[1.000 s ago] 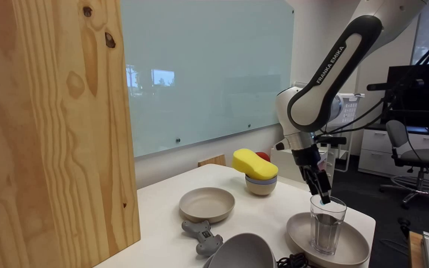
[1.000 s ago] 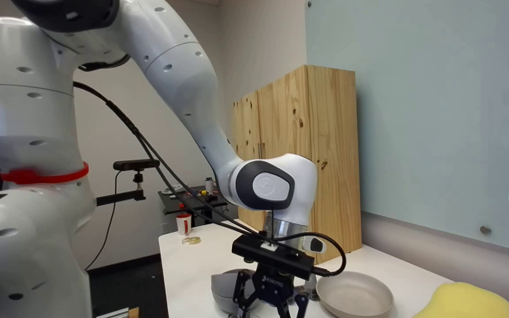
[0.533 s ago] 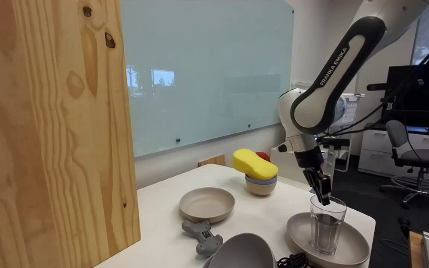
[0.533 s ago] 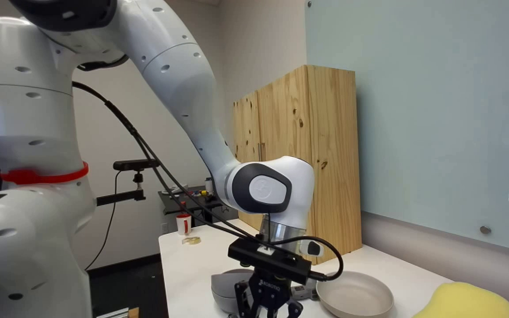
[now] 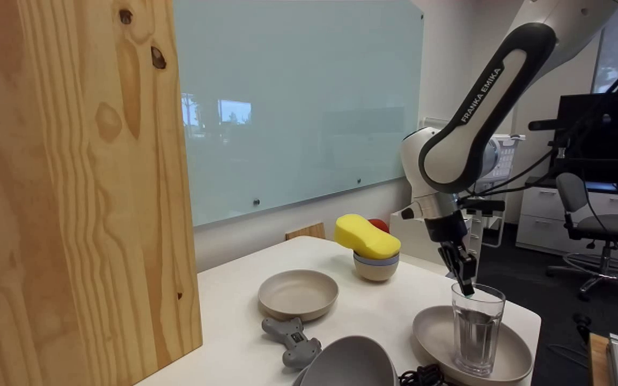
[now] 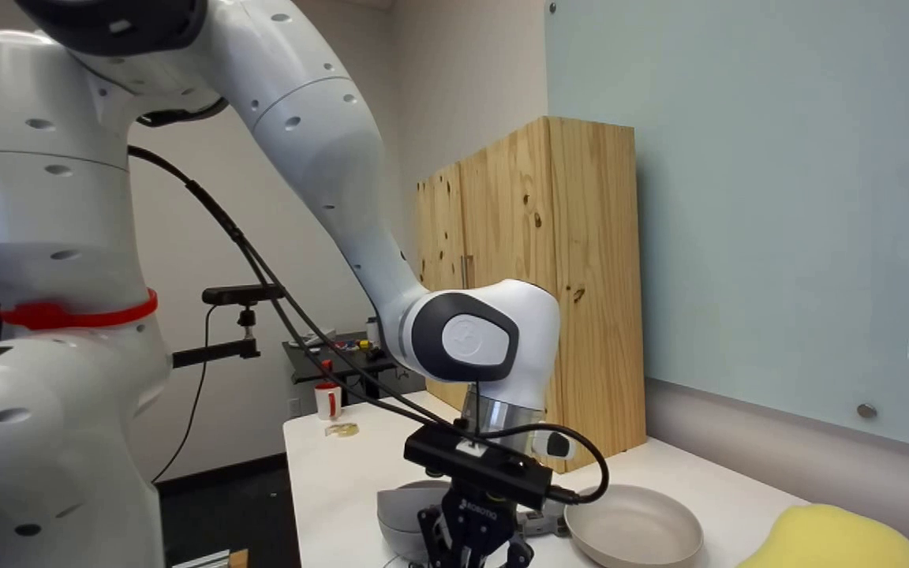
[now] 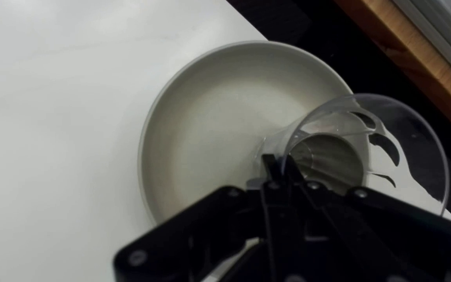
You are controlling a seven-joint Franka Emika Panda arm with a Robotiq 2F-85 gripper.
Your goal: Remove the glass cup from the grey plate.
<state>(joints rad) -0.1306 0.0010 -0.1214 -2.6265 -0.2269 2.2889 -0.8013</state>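
Observation:
The clear glass cup (image 5: 478, 335) stands in the grey plate (image 5: 514, 351), off its centre. At the cup's rim, my black gripper (image 5: 468, 292) points down. From the wrist, the gripper (image 7: 281, 161) has one finger inside the cup (image 7: 327, 156) and one outside, shut with the glass wall pinched between them. Most of the plate's bare floor (image 7: 210, 129) lies beside the cup. An exterior view cuts the gripper (image 6: 474, 552) off at the bottom edge, and neither cup nor plate shows there.
Near the plate are a dark grey bowl (image 5: 349, 364), a black cable (image 5: 421, 375) and a grey game controller (image 5: 295, 343). Behind lie another shallow dish (image 5: 298, 292) and a yellow sponge (image 5: 367, 236) on small bowls (image 5: 376, 268). The table edge passes close by the plate.
The gripper has lowered slightly and its fingers have come together on the rim. The cup has shifted a little to the right within the plate, as an exterior view shows.

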